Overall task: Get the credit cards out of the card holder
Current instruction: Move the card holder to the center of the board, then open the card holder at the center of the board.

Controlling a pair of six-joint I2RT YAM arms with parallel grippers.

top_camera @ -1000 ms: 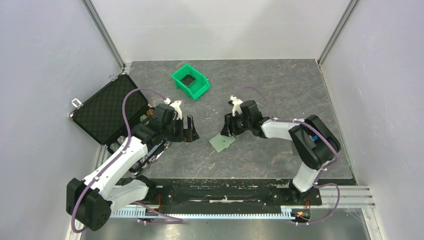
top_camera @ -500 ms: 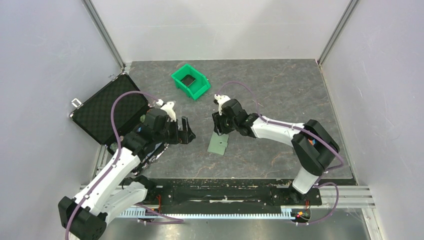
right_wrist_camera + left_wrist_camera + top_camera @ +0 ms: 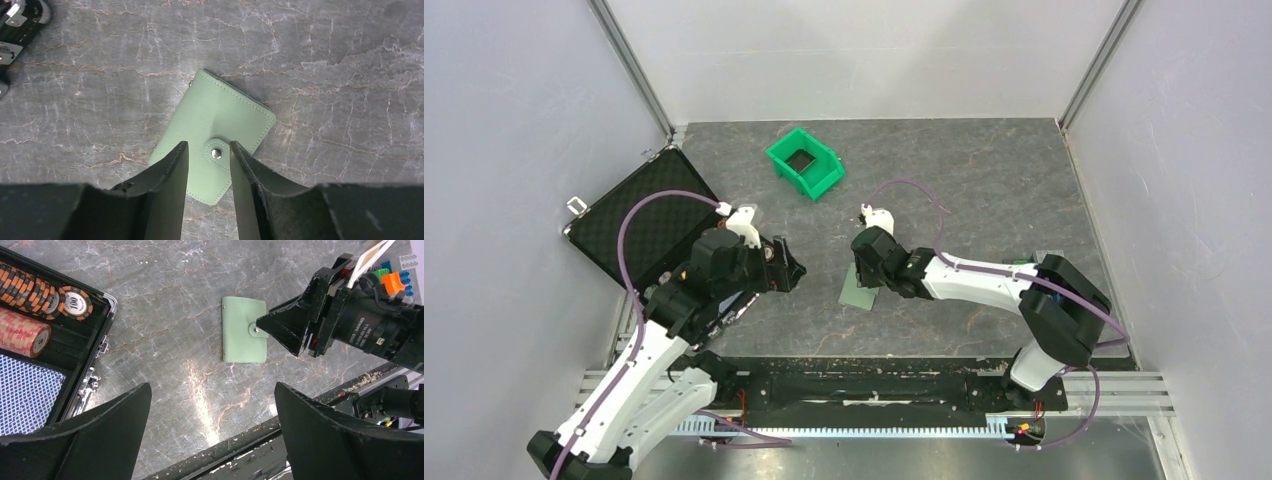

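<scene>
The card holder (image 3: 859, 292) lies closed and flat on the grey table, pale green with its snap tab fastened; it also shows in the left wrist view (image 3: 243, 330) and the right wrist view (image 3: 220, 115). No credit cards show; they are hidden. My right gripper (image 3: 862, 277) points down at the holder's tab edge, its jaws a narrow gap apart with the snap tab below them (image 3: 208, 145), not pinching it. Its tip shows in the left wrist view (image 3: 265, 327). My left gripper (image 3: 789, 268) is wide open and empty (image 3: 211, 387), held above the table left of the holder.
An open black foam-lined case (image 3: 639, 220) lies at the left, with rows of poker chips (image 3: 45, 287) in it. A green plastic bin (image 3: 804, 163) with a dark square inside stands at the back. The black front rail (image 3: 280, 440) runs near the holder.
My right gripper has moved left and toward the near edge, up above the holder, which has shifted and turned slightly. My left arm has drawn back to the left.
</scene>
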